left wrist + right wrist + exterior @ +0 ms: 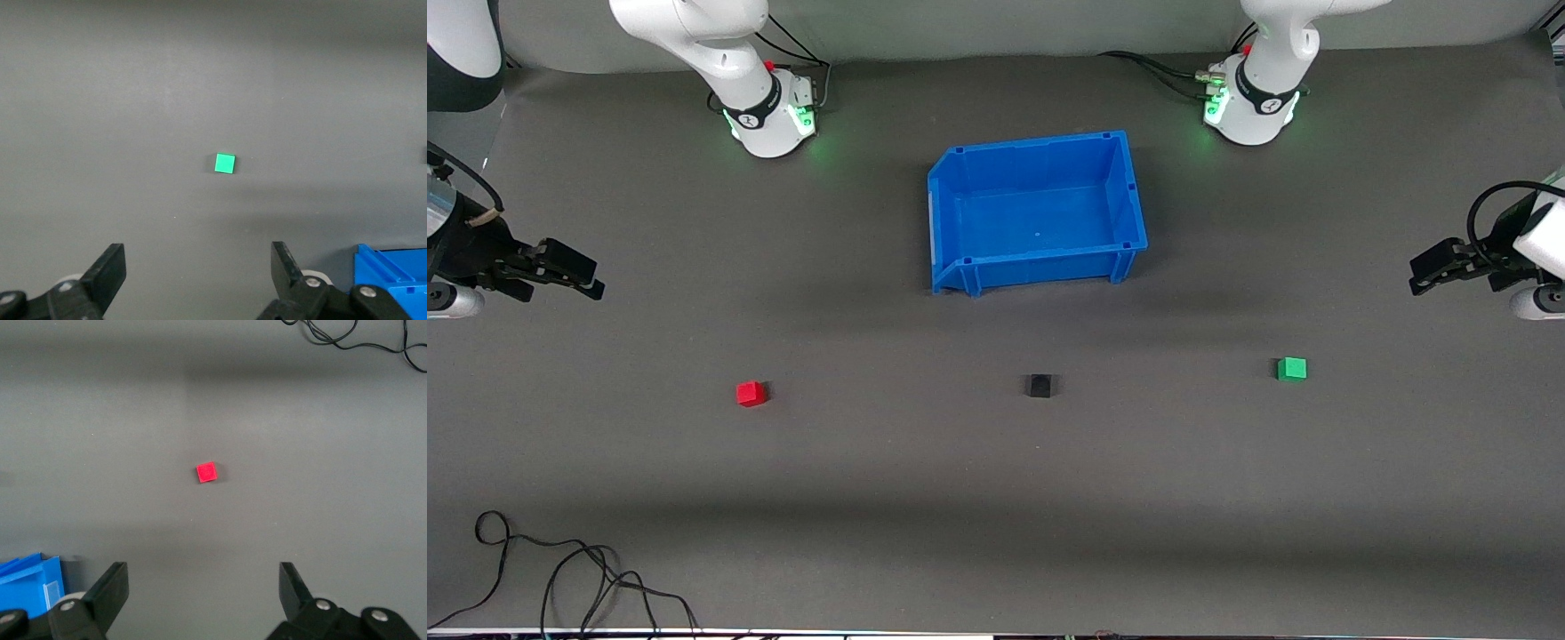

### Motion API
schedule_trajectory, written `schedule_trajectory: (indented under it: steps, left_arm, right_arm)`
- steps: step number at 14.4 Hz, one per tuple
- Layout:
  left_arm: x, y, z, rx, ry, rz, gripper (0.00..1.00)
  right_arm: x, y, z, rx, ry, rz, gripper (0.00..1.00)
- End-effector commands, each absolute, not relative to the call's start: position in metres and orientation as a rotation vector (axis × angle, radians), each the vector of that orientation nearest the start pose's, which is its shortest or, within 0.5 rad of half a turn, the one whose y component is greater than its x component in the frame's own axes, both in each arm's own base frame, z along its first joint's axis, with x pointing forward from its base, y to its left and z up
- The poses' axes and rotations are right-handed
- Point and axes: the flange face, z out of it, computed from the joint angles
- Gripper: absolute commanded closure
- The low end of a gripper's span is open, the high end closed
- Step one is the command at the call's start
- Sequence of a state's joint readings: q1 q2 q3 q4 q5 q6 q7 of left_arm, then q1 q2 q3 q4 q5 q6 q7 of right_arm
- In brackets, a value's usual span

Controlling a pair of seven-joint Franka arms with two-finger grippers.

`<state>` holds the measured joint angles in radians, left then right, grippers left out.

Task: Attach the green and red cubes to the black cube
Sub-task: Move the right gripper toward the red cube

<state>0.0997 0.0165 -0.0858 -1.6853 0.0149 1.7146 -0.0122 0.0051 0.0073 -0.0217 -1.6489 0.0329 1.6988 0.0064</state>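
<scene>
The black cube (1039, 385) sits on the grey mat, nearer the front camera than the blue bin. The red cube (751, 393) lies toward the right arm's end, the green cube (1291, 368) toward the left arm's end, each well apart from the black one. My left gripper (1421, 274) hangs open and empty at its end of the table; its wrist view (199, 267) shows the green cube (225, 163) ahead. My right gripper (587, 277) hangs open and empty at its end; its wrist view (203, 587) shows the red cube (207, 473).
An empty blue bin (1129, 191) stands mid-table, farther from the front camera than the cubes; its corner shows in both wrist views (390, 267) (30, 583). A loose black cable (560, 578) lies at the near edge toward the right arm's end.
</scene>
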Motion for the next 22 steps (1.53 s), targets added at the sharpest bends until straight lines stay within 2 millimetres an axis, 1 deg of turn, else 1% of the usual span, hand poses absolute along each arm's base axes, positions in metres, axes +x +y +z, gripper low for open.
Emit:
schedule_trajectory:
  steps: [1, 6, 9, 10, 11, 12, 13, 14, 15, 17, 19, 22]
  left_arm:
    - [0.569, 0.009, 0.578, -3.156, -0.005, -0.034, 0.03]
    - [0.568, 0.007, 0.577, -3.155, 0.0, -0.017, 0.03]
    - [0.568, 0.008, 0.576, -3.155, -0.002, -0.015, 0.03]
    - [0.568, 0.01, 0.576, -3.155, -0.007, -0.017, 0.03]
    - [0.569, 0.011, 0.574, -3.155, -0.012, -0.013, 0.03]
    - [0.569, 0.012, 0.573, -3.155, -0.015, -0.013, 0.03]
    - [0.57, 0.012, 0.573, -3.155, -0.012, -0.015, 0.03]
    - [0.57, 0.012, 0.574, -3.155, -0.015, -0.025, 0.03]
    - [0.571, 0.012, 0.573, -3.155, -0.015, -0.027, 0.03]
    - [0.572, 0.01, 0.572, -3.156, -0.008, -0.022, 0.03]
    - [0.572, 0.009, 0.572, -3.156, -0.008, -0.022, 0.03]
    - [0.571, 0.01, 0.571, -3.156, -0.008, -0.018, 0.03]
  right_arm:
    - [0.566, -0.004, 0.596, -3.118, 0.03, -0.055, 0.0]
    - [0.568, -0.005, 0.598, -3.119, 0.02, -0.062, 0.0]
    - [0.57, -0.005, 0.595, -3.117, 0.035, -0.057, 0.0]
    - [0.571, -0.004, 0.593, -3.117, 0.03, -0.053, 0.0]
    - [0.573, -0.005, 0.596, -3.114, 0.037, -0.062, 0.0]
    - [0.58, -0.004, 0.594, -3.1, 0.058, -0.059, 0.0]
    - [0.587, -0.003, 0.599, -3.074, 0.158, -0.079, 0.0]
    - [0.593, -0.004, 0.599, -3.06, 0.307, -0.068, 0.0]
    - [0.598, -0.004, 0.602, -3.034, 0.476, -0.062, 0.0]
    - [0.606, -0.003, 0.6, -2.953, 0.837, -0.032, 0.0]
    - [0.612, -0.002, 0.599, -2.79, 1.221, -0.003, 0.0]
    - [0.617, -0.001, 0.595, -2.484, 1.645, 0.088, 0.0]
